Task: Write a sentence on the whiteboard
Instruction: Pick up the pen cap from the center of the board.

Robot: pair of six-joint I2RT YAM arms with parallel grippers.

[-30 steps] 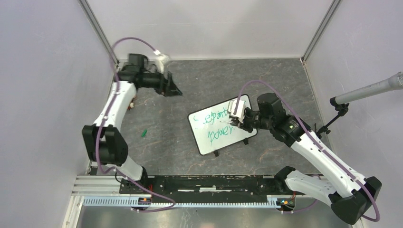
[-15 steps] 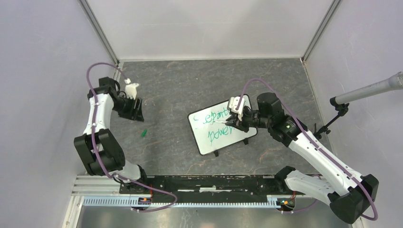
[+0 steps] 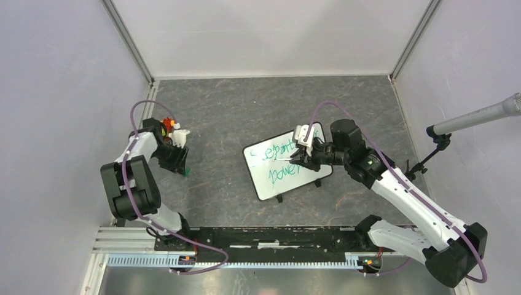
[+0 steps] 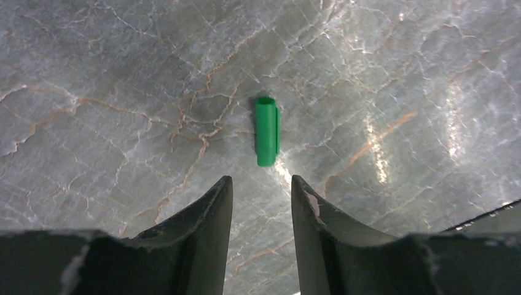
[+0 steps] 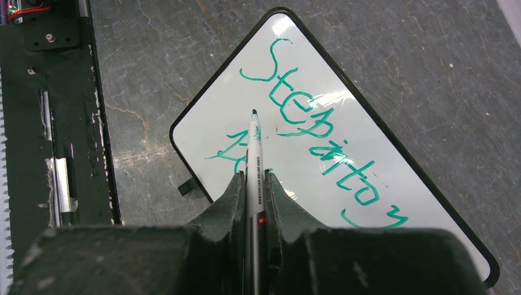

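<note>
Grey marble-look table (image 3: 246,104) inside a white-walled enclosure, metal pole with a black clamp poking in from the right. The whiteboard (image 3: 264,184) lies flat, right of centre at mid-depth, skewed to the table edges. The sentence (image 5: 319,132) is in green across two lines: the top line reads roughly "Step into" plus something more, and the second line is partly hidden behind the pen in the wrist view (so I can't tell if the last word is finished). The right gripper (image 5: 253,181) is clamped on the marker (image 5: 254,153), uncapped, its tip over the board between the two lines; contact with the surface is unclear. The left gripper (image 4: 261,181) is over at the left of the table, jaws apart with nothing between them, pointed at the green cap (image 4: 267,131) lying just ahead of its fingertips. My read: writing mostly done. Left: maybe the final strokes, then fetching the cap and closing the pen.
</note>
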